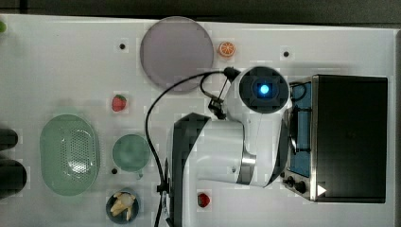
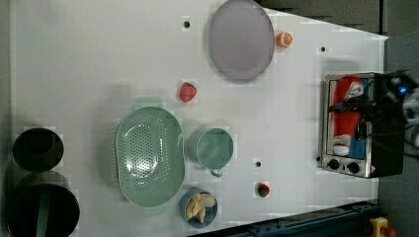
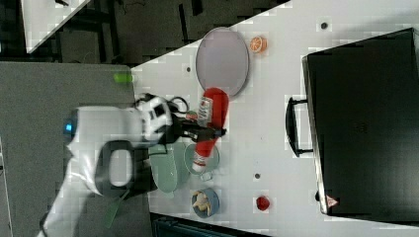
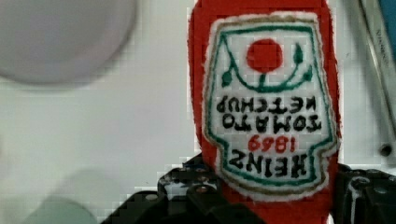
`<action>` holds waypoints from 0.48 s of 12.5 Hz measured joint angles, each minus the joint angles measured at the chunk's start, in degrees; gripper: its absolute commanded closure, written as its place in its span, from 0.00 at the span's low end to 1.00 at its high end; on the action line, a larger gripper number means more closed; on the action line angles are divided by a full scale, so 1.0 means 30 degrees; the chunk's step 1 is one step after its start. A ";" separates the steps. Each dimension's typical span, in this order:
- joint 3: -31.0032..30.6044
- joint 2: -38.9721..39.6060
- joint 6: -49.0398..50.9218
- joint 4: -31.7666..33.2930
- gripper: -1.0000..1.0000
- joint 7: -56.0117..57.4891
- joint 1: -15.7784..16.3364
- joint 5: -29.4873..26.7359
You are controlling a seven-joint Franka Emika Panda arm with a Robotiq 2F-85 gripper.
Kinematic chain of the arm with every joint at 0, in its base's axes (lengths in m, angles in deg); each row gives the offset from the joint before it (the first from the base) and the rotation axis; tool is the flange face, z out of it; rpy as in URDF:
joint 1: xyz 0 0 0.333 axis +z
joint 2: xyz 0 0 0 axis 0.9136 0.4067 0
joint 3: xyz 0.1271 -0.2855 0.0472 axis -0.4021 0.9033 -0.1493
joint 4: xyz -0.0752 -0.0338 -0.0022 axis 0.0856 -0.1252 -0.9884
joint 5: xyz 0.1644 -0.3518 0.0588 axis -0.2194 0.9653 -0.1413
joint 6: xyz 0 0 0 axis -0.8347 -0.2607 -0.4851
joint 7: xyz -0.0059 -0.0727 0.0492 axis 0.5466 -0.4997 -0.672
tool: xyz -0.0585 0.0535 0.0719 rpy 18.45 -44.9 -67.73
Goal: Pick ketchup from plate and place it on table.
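Hand [image 3: 206, 131] partway open, black fingers pressed on either side of the ketchup [image 3: 212, 118] near its label. In the wrist view, label of the ketchup [image 4: 266, 107] close up, a dark finger on each side of the bottle's red body. Off the plate [image 3: 222, 59] now: in the right view, hangs at 6 o'clock of the plate, broad base just over the plate's near rim, tapered cap pointing on toward 6 o'clock and overlapping the green dish [image 3: 201, 158]. In the left view, seen against the front of the toaster oven [image 2: 353, 126], red body and white cap end between dark bars. In the top view, white arm [image 1: 227, 142] over the middle of the desk [image 1: 71, 61], covering the spot under the hand; black cable [image 1: 156, 104] looping from 6 o'clock up to the plate's lower rim. Around the plate in the top view: orange slice [image 1: 226, 49] just beside it at 3 o'clock, strawberry [image 1: 118, 102] at 7 o'clock, well apart. Further toward 7 o'clock, green perforated basket [image 1: 69, 154], the green dish just beside it at 3 o'clock. Blue bowl [image 1: 123, 205] with pale pieces at 6 o'clock of the dish, a second small red fruit [image 1: 203, 199] at 3 o'clock of the bowl. Toaster oven at 3 o'clock of the arm, close against it. Two dark round containers [image 2: 38, 148] at 9 o'clock of the basket in the left view.
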 measured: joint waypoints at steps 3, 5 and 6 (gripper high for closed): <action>-0.0176 0.0363 -0.3077 0.2499 0.38 -0.0578 0.0030 -0.0087; -0.0152 0.0345 -0.4569 0.4066 0.38 -0.1721 0.0135 0.0112; -0.0309 0.0406 -0.5064 0.4775 0.38 -0.2383 0.0117 0.0101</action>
